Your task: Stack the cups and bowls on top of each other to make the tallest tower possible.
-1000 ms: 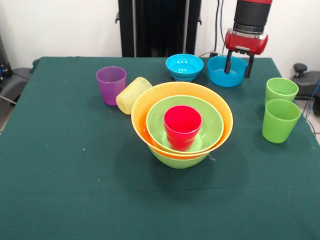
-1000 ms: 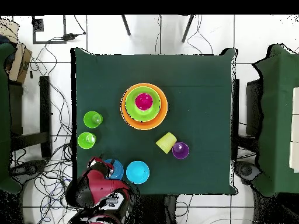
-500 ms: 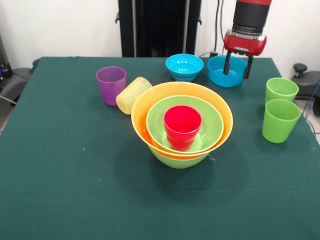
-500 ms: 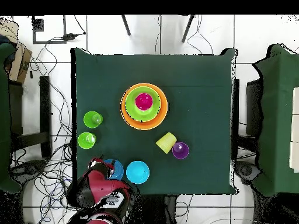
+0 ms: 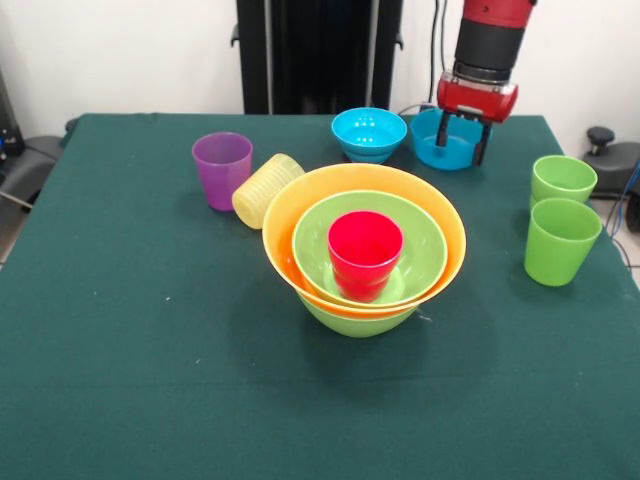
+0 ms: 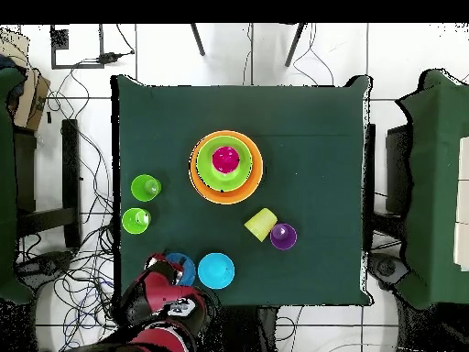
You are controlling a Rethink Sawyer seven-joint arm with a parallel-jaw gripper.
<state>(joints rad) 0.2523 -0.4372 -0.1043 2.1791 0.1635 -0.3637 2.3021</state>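
Note:
The tower stands mid-table: a lime green bowl (image 5: 357, 318) at the bottom, the large orange bowl (image 5: 290, 215) in it, a second lime green bowl (image 5: 420, 240) inside that, and the red cup (image 5: 365, 252) upright on top. In the overhead view the tower's orange bowl (image 6: 198, 180) rings the red cup (image 6: 225, 159). My gripper (image 5: 461, 140) hangs open over the right-hand blue bowl (image 5: 452, 156), one finger reaching down inside the rim and the other outside it, holding nothing. The other blue bowl (image 5: 369, 133) sits just left of it. From above, the arm covers part of the bowl my gripper is in.
A purple cup (image 5: 222, 168) stands upright at the left with the ribbed yellow cup (image 5: 265, 190) lying on its side against it. Two light green cups (image 5: 563, 180) (image 5: 560, 240) stand near the right edge. The table's edge lies close behind the blue bowls.
The gripper has shifted a little to the left over the right-hand blue bowl, and it has stayed open. That bowl has moved slightly left; the cups, the other blue bowl and the tower have not moved.

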